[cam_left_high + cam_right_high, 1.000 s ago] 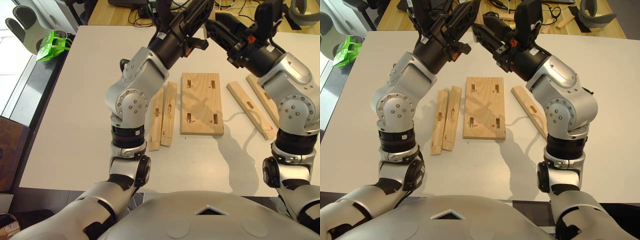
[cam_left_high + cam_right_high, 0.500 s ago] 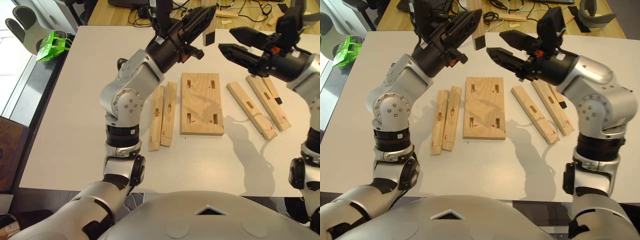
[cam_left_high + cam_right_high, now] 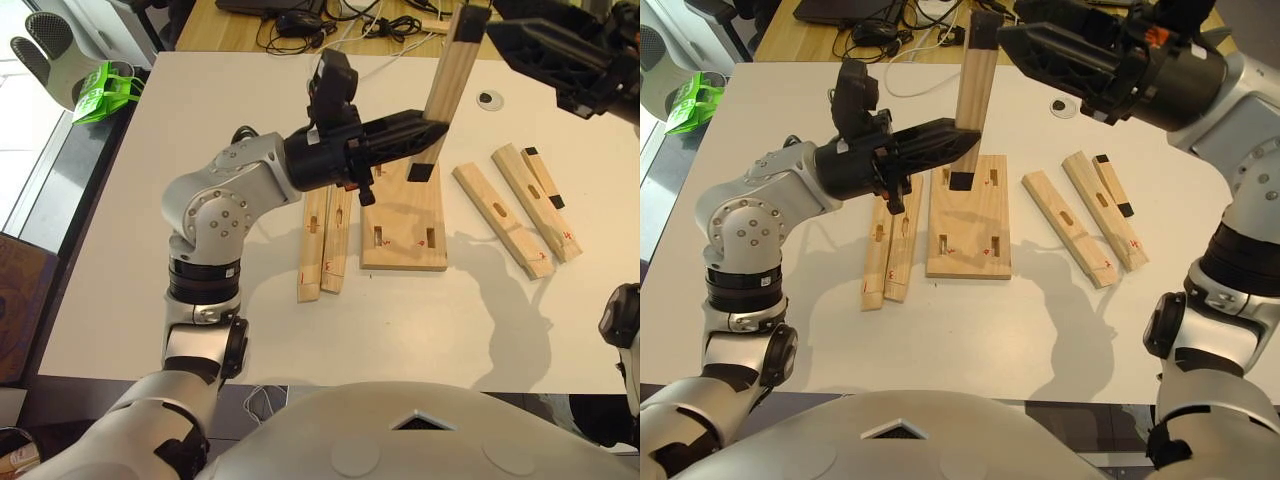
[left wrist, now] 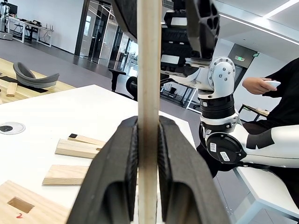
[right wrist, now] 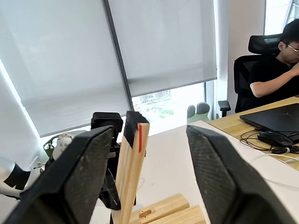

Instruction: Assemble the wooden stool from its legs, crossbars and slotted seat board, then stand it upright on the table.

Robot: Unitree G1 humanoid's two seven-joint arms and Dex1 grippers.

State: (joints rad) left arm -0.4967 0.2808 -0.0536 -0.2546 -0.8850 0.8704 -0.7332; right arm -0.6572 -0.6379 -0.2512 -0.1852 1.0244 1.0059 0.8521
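Pale, square-edged wooden crossbar with black-painted ends stands nearly upright, bottom tip in the air above the flat slotted seat board. The left gripper has its black fingers clamped on it low down. The right gripper has its fingers spread wide near the top. Slotted wooden bars lie beside the board on the matte white table.

place: office-lab | cues: laptop on desk, office chair, roller blinds, glass partitions
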